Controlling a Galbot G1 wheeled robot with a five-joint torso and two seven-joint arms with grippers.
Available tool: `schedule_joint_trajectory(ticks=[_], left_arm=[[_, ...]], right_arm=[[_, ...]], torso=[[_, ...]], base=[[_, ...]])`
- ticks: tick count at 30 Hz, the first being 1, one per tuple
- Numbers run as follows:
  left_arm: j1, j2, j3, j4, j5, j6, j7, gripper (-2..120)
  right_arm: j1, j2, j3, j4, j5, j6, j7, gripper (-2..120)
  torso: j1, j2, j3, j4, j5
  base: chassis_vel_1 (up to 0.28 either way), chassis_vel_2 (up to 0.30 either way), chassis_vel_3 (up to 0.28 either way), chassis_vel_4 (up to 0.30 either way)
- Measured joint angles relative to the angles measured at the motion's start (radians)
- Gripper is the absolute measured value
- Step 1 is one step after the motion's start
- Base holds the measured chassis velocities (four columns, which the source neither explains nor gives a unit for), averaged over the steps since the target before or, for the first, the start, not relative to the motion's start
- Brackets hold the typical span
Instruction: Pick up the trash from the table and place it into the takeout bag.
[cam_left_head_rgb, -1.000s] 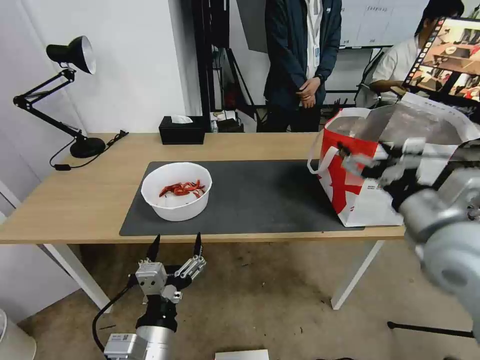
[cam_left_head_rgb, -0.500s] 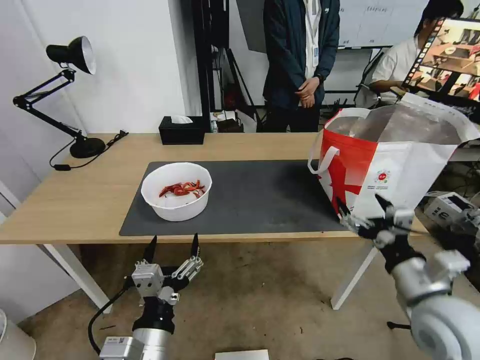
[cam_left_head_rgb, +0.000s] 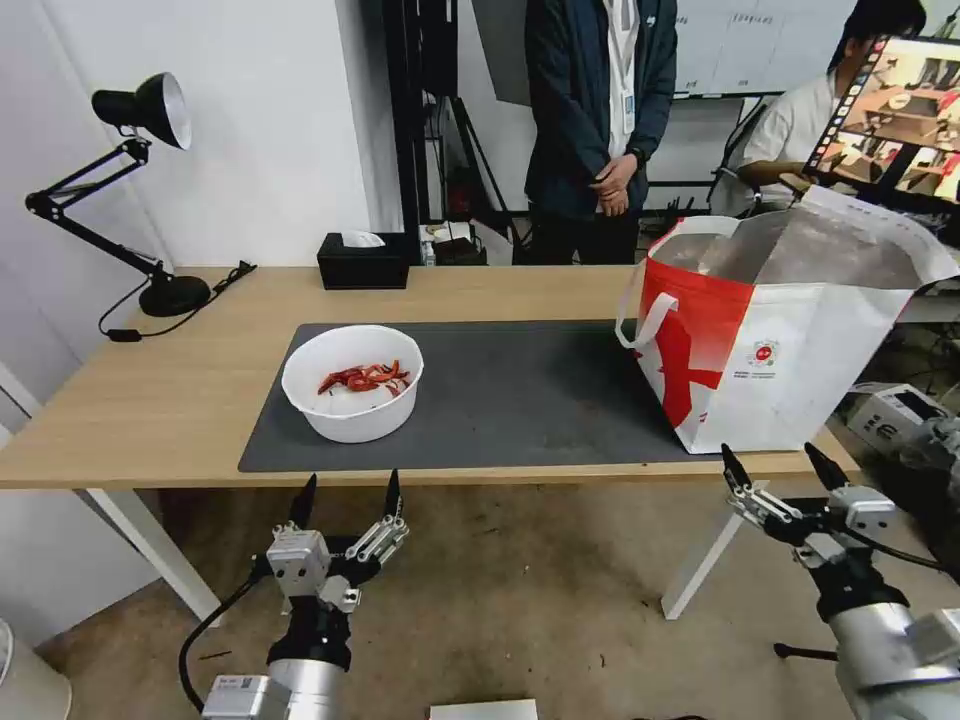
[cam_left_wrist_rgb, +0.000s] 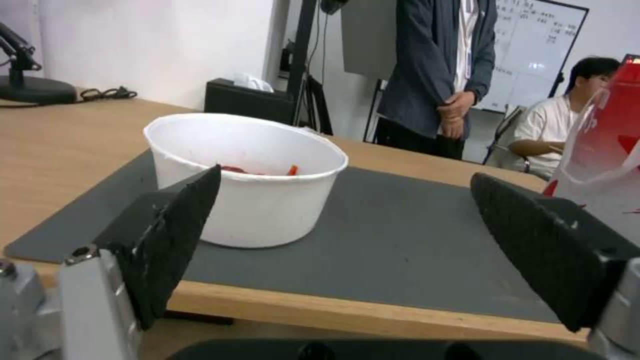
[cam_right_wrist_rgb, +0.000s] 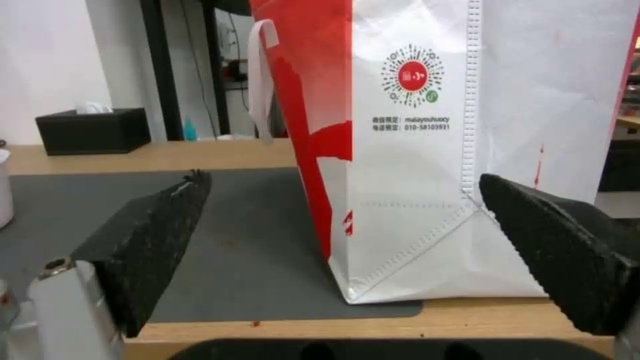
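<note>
Since a second ago the right gripper (cam_left_head_rgb: 780, 468) has come down from in front of the bag (cam_left_head_rgb: 790, 330) to below the desk's (cam_left_head_rgb: 150, 400) front edge near its right corner, fingers spread wide and pointing up at the bag's base. Nothing on the desk has shifted.

Below the front edge, just under the bowl (cam_left_head_rgb: 353, 382), the left gripper (cam_left_head_rgb: 346, 494) sits low, its two black fingers also spread apart and empty — in the left wrist view the bowl (cam_left_wrist_rgb: 247, 175) stands between the fingertips, well beyond them.

The bowl is white and round, upright on the left end of the dark mat (cam_left_head_rgb: 500, 400), close to the mat's front edge. It holds red peel scraps (cam_left_head_rgb: 365, 378) lying loosely across its bottom.

The bag stands upright at the right end of the desk, partly on the mat's right edge, its open mouth facing up and its silver lining showing; what lies inside cannot be made out. Its long axis runs from the desk's front edge back toward the rear — a red panel faces left, a white panel with a small round red logo (cam_right_wrist_rgb: 412, 76) faces the robot. A white strap (cam_left_head_rgb: 645, 320) hangs down the red side.
</note>
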Motion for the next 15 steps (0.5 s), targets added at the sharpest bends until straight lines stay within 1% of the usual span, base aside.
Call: schedule_joint_trajectory(ticks=[15], left_arm=[[0.001,-0.002,0.004,0.003,0.009,0.000,0.001,100]], right_arm=[[0.009,0.005,-0.011,-0.003,0.005,-0.003,0.007,100]], torso=[[0.000,0.000,0.000,0.0000,0.0000]], base=[[0.000,0.000,0.000,0.000]])
